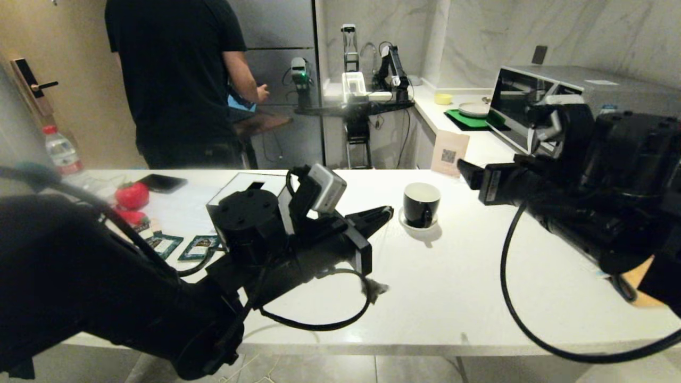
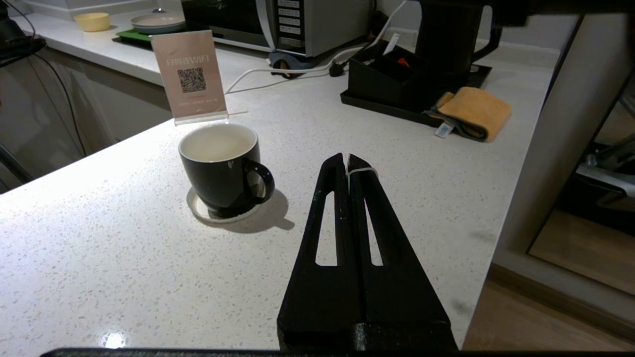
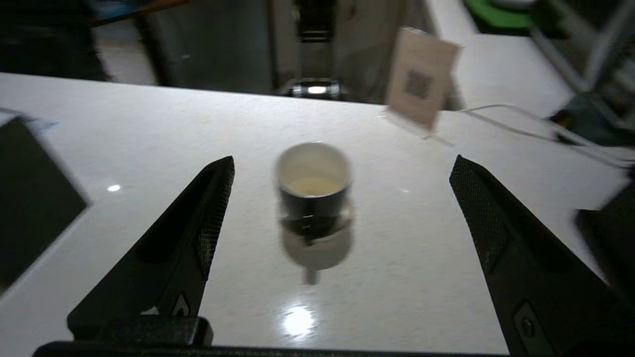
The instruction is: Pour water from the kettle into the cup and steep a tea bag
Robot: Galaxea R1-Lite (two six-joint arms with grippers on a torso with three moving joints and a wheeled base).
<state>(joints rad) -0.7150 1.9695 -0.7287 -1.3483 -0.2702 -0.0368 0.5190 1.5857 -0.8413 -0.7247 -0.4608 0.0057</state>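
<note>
From the head view, we see the cup (image 1: pixel 421 204) on its saucer (image 1: pixel 418 224) mid-bench (image 1: pixel 452 287), the left gripper (image 1: pixel 384 214) just beside it. Our left wrist view shows fingers (image 2: pixel 342 198) pinched shut on a white string (image 2: pixel 361 171). In the right wrist view, fingers (image 3: pixel 198 233) gape wide, empty, the cup between them farther off.

On the white table (image 1: pixel 468 287) the black cup (image 1: pixel 421 204) stands on its white saucer (image 1: pixel 410 223) just beyond the left hand (image 1: pixel 384 214), whose tips sit together, a small grey-brown tea bag (image 1: pixel 375 289) dangles under that arm, and the right arm reaches in from the right.
</note>
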